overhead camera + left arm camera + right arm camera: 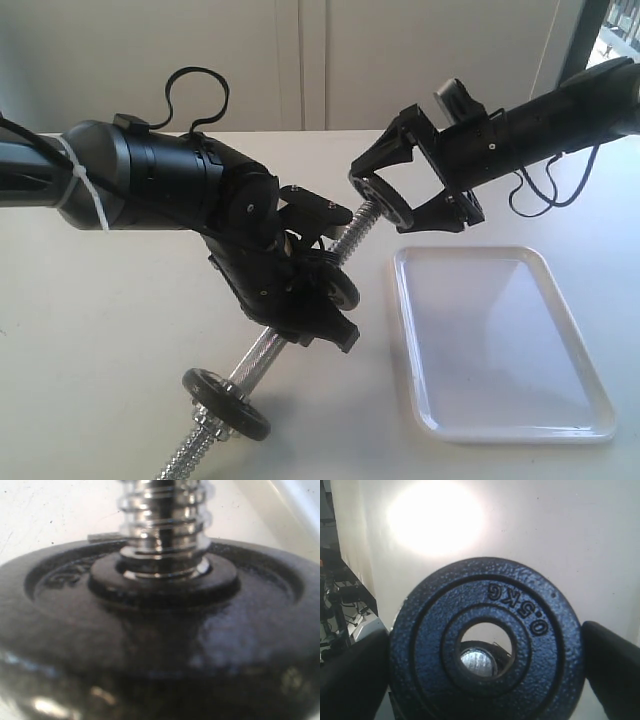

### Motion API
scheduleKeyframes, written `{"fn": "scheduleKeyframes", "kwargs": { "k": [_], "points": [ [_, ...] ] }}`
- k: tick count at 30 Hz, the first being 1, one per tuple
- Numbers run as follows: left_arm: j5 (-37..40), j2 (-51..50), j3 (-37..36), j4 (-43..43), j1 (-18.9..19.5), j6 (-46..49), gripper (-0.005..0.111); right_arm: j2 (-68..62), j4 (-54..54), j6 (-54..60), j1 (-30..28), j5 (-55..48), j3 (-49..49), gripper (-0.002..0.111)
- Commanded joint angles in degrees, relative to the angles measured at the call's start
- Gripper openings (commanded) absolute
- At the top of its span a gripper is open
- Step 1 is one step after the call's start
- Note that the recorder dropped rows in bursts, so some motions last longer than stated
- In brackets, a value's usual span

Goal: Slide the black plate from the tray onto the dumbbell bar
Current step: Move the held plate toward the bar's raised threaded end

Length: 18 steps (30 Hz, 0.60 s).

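Black plate (432,645) is off the tray (500,340), pinched rim-to-rim in right gripper (395,190) at dumbbell bar (262,352) upper end; left gripper (320,290) clamps bar middle. Likely heavy, rigid, grippy; edge hold suits.

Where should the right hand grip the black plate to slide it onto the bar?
Grip the black plate by its outer rim, fingers on opposite edges, square to its flat face, as the right hand does now. That leaves the centre hole clear; the dumbbell bar shows through it.
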<state>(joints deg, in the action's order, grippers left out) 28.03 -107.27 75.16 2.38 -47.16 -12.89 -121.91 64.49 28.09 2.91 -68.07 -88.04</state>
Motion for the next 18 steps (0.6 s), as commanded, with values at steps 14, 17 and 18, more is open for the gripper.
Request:
{"fn": "scheduleKeyframes", "kwargs": {
  "k": [14, 17, 18],
  "points": [
    [-3.2, 3.47, 1.31, -1.06, -0.27, -0.36, 0.0, 3.77, -3.37, -0.3, 1.38, -1.9, -0.56, 0.0],
    [-3.33, 3.47, 1.31, -1.06, -0.27, -0.35, 0.0, 3.47, -3.36, -0.3, 1.38, -1.9, -0.56, 0.0],
    [-3.43, 3.47, 1.31, -1.06, -0.27, -0.35, 0.0, 3.24, -3.5, -0.3, 1.38, -1.9, -0.56, 0.0]
  ]
}}
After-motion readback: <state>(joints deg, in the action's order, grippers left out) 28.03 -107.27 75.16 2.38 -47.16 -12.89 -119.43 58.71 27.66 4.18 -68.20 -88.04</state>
